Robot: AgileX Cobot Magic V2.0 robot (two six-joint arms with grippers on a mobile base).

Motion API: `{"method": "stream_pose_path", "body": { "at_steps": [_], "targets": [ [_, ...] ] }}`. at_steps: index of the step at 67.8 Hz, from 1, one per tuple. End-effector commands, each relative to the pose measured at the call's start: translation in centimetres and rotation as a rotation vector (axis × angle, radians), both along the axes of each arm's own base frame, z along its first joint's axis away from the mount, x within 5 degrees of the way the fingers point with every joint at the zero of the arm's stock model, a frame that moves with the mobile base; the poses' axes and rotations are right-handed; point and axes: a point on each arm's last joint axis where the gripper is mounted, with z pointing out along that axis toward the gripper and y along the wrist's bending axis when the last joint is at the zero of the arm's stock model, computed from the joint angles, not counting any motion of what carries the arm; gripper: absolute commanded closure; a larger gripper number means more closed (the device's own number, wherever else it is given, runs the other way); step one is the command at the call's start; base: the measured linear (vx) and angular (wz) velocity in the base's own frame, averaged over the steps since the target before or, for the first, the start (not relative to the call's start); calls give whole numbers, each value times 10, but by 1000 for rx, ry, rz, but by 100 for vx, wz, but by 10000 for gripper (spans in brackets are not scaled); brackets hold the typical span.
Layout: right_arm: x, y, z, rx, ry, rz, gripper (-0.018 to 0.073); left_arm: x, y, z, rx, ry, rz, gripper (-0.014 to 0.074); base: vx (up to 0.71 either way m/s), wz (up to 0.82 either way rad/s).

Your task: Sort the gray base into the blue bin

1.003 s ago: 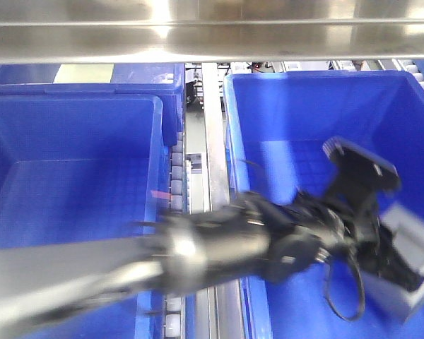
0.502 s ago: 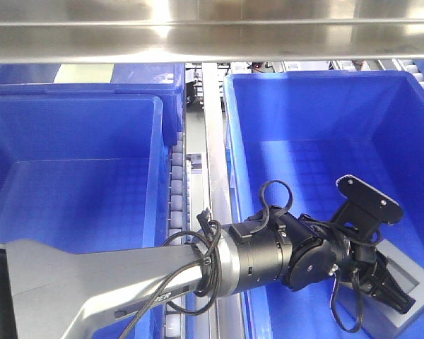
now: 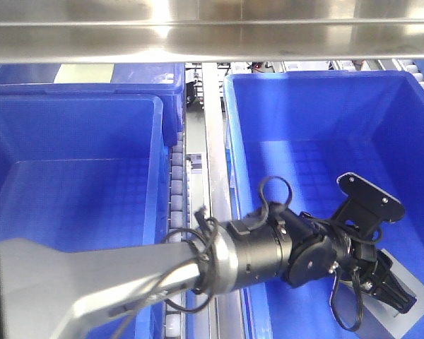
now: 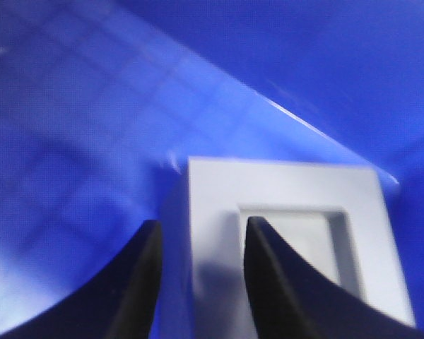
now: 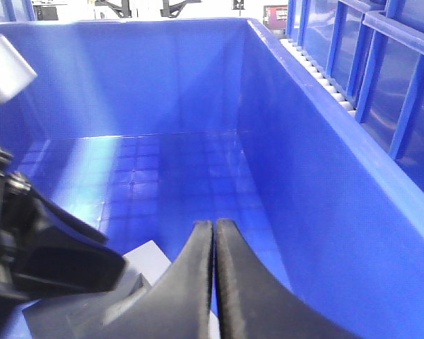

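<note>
The gray base (image 4: 290, 240) lies on the floor of the blue bin (image 3: 297, 106), recess facing up. The left gripper (image 4: 198, 282) has its jaws narrowly apart around one wall of the block. The right gripper (image 5: 214, 282) hangs above the bin, jaws pressed together
</note>
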Motion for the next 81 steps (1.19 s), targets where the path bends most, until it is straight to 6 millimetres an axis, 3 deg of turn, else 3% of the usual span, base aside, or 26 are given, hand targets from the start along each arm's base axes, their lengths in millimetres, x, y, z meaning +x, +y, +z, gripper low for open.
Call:
{"method": "stream_pose_path", "body": {
  "at_steps": [1, 13, 28, 37, 55, 81],
  "targets": [
    [2, -1, 0, -21, -12, -4, 564, -6, 9, 67, -118, -87, -5, 379, 0, 0],
    [2, -1, 0, -21, -12, -4, 564, -14, 29, 101, -57, -190, -42, 606, 0, 0],
    [2, -1, 0, -21, -12, -4, 564, -38, 71, 135, -105, -239, -41, 603, 0, 0],
    [2, -1, 0, -21, -12, -4, 564, -56, 103, 136, -114, -245, -40, 603, 0, 0],
    [2, -1, 0, -21, -12, -4, 564, -105, 188, 141, -246, -326, -25, 603, 0, 0],
    [2, -1, 0, -21, -12, -4, 564, -162, 284, 119, -437, -358, 26, 603, 0, 0]
  ]
}}
